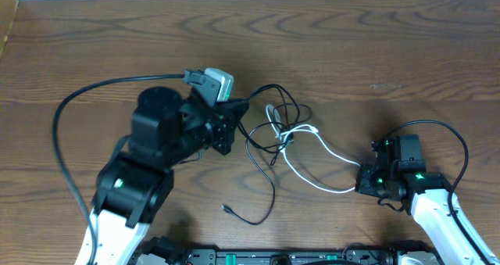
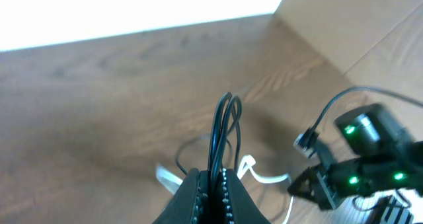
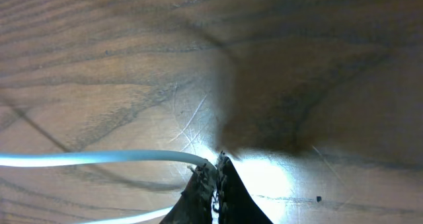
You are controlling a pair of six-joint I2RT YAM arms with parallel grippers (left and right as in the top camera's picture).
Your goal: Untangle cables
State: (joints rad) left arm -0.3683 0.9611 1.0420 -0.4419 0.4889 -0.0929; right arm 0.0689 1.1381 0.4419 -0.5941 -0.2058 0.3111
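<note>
Your left gripper (image 1: pixel 237 115) is pinching the black cables (image 1: pixel 273 188). In the left wrist view its two fingers (image 2: pixel 198 196) are pressed close together at the bottom of the picture. A thin loop of the black cables (image 2: pixel 225 128) is sticking up from between them.

Your right gripper (image 1: pixel 364 181) is pinching the white cable (image 1: pixel 326 146) at a bend. In the right wrist view its tips (image 3: pixel 215 179) are squeezed together, low over the wood. The white cable (image 3: pixel 99 159) is running out to the left from them.

The cables are lying in the middle of the wooden table (image 1: pixel 391 46), between your two arms. They are crossing over each other in a loose knot just beside your left gripper. The white cable is curling out of that knot and stretching across to your right gripper. One black cable is trailing down toward the near edge of the table, and its small plug end (image 1: pixel 225 209) is resting on the wood, apart from both grippers.

From the left wrist view you are seeing a bit of the white cable (image 2: pixel 264 179) on the table behind the black loop. The right arm (image 2: pixel 370 151), with green lights on it, is showing past it.
</note>
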